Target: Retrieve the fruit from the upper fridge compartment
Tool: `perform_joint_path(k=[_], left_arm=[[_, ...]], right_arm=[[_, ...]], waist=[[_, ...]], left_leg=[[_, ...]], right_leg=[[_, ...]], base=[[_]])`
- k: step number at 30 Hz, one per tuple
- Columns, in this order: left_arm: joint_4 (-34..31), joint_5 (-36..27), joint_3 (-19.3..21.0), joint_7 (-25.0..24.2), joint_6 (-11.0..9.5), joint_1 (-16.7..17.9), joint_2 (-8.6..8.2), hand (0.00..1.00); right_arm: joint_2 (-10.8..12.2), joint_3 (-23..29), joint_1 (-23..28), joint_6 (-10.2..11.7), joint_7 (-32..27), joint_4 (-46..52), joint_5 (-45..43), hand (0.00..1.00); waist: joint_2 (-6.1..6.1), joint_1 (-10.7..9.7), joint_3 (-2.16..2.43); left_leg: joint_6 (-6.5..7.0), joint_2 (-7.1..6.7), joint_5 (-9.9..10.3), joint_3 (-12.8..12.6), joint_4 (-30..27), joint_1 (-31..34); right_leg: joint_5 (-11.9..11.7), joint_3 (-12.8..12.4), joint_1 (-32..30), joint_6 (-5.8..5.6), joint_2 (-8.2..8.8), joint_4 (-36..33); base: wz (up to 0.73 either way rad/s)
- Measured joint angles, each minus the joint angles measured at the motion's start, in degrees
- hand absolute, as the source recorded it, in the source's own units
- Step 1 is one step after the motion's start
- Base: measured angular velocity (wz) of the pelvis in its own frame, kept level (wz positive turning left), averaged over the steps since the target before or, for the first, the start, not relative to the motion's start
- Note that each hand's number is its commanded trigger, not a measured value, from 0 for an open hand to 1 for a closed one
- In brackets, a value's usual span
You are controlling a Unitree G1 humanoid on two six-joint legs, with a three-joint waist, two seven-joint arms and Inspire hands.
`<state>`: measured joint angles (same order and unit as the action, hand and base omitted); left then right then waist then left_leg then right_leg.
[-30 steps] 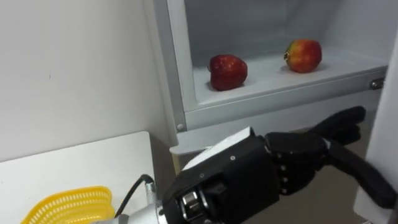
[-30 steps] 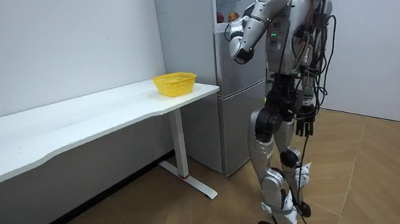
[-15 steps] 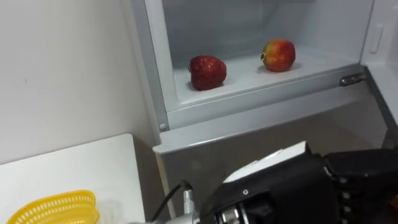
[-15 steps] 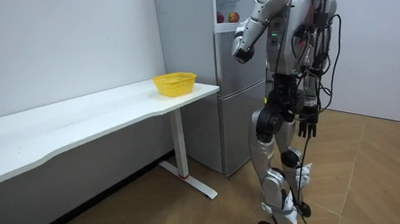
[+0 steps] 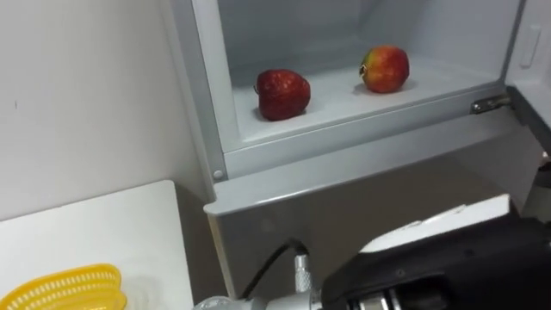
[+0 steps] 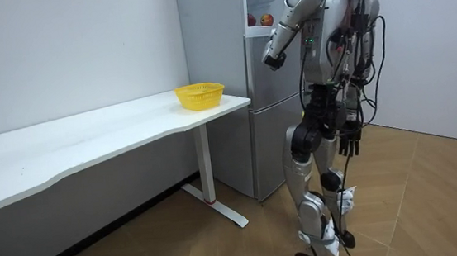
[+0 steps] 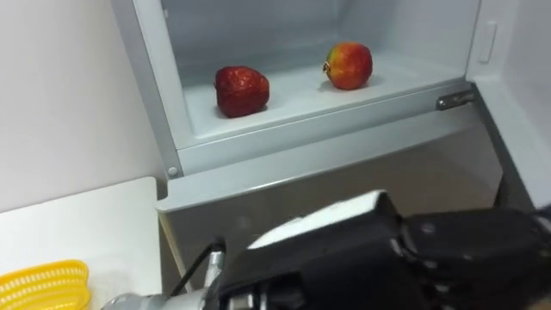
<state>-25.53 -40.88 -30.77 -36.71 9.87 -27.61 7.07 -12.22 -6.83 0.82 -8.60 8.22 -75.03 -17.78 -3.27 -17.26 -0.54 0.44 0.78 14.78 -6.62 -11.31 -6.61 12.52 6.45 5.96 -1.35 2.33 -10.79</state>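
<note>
The fridge (image 5: 344,168) stands with its upper compartment open, and the robot stands upright just in front of it. Two apples rest on the white floor of that compartment, well apart from each other: a dark red apple (image 5: 282,93) near the fridge's left wall and towards the front edge, and a red-and-yellow apple (image 5: 384,68) further right and further back. Neither hand touches them. The left hand (image 7: 370,258) is raised in front of the fridge, below the open compartment and level with the grey front of the lower door; its back faces the camera, and I cannot tell whether its fingers are spread or curled. The right hand (image 6: 351,140) hangs at the robot's hip on the side away from the fridge, fingers loose and pointing down, holding nothing. A white bench (image 5: 95,232) butts up to the fridge's left side, and a yellow basket (image 5: 65,288) sits on the bench end nearest the fridge.
</note>
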Motion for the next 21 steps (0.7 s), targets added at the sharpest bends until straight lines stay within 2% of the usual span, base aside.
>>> perform_joint_path(k=[2, 5, 7, 9, 14, 18, 21], left_arm=[[0.32, -0.12, -0.78, 0.01, -0.01, -0.80, -0.50, 0.00], [2.71, -0.04, -2.54, 0.07, 0.01, -2.48, -2.41, 0.00], [3.52, -0.05, -3.55, 0.24, 0.04, -3.48, -3.07, 0.00], [4.99, -0.05, -4.45, 1.31, 0.04, -5.02, -4.27, 0.00], [6.18, -0.05, -5.61, 2.86, 0.04, -6.87, -4.99, 0.00], [7.52, -0.09, -5.59, 2.86, -0.01, -6.92, -6.13, 0.00], [7.58, -0.09, -5.55, 3.38, -0.11, -6.92, -6.31, 0.00]], right_arm=[[-0.05, -0.97, -0.34, -0.01, 0.05, -0.03, -0.02, 0.00], [-0.05, -1.17, -1.14, -0.21, 0.01, -0.08, 0.01, 0.00], [-0.05, -1.60, -1.68, -0.19, -0.07, -0.06, 0.09, 0.00], [-0.14, -3.02, -1.92, -0.17, -0.39, -0.06, 0.31, 0.00], [-0.18, -3.79, -1.93, -0.10, -1.25, -0.91, 1.83, 0.00], [-0.29, -4.33, -1.94, -0.07, -1.27, -1.40, 2.60, 0.00], [-0.29, -4.33, -2.04, -0.03, -1.14, -1.57, 3.05, 0.00]], waist=[[0.05, -0.25, 0.01], [0.04, -0.93, 0.02], [-0.01, -1.58, 0.06], [-0.25, -2.15, 0.21], [-0.59, -3.15, 0.39], [-0.92, -3.54, 0.23], [-1.30, -3.89, 0.12]], left_leg=[[0.00, 0.02, 0.00, -0.48, -0.01, 0.01], [0.00, -0.05, 0.00, -0.58, -0.03, 0.07], [0.00, -0.06, 0.00, -0.87, -0.04, 0.00], [0.00, -0.04, 0.00, -1.05, -0.06, -0.06], [0.00, 0.26, 0.00, -1.50, -0.13, -0.35], [-0.01, 0.65, 0.01, -3.13, -0.13, -0.58], [-0.01, 0.84, 0.01, -4.45, -0.16, -0.61]], right_leg=[[-0.04, -0.03, -0.02, -0.01, 0.03, 0.06], [-0.14, -0.07, -0.04, -0.15, 0.12, 0.12], [-0.17, -0.32, -0.11, -0.17, 0.13, 0.12], [-0.20, -0.56, -0.15, -0.17, 0.11, 0.10], [-0.33, -1.14, -0.09, -0.01, -0.14, 0.13], [-0.57, -1.78, -0.18, 0.23, -0.50, 0.18], [-0.62, -2.13, -0.42, 0.29, -0.59, 0.18]], base=[[0.00], [0.00], [-0.07], [-0.07], [-0.06], [-0.10], [-0.08]])
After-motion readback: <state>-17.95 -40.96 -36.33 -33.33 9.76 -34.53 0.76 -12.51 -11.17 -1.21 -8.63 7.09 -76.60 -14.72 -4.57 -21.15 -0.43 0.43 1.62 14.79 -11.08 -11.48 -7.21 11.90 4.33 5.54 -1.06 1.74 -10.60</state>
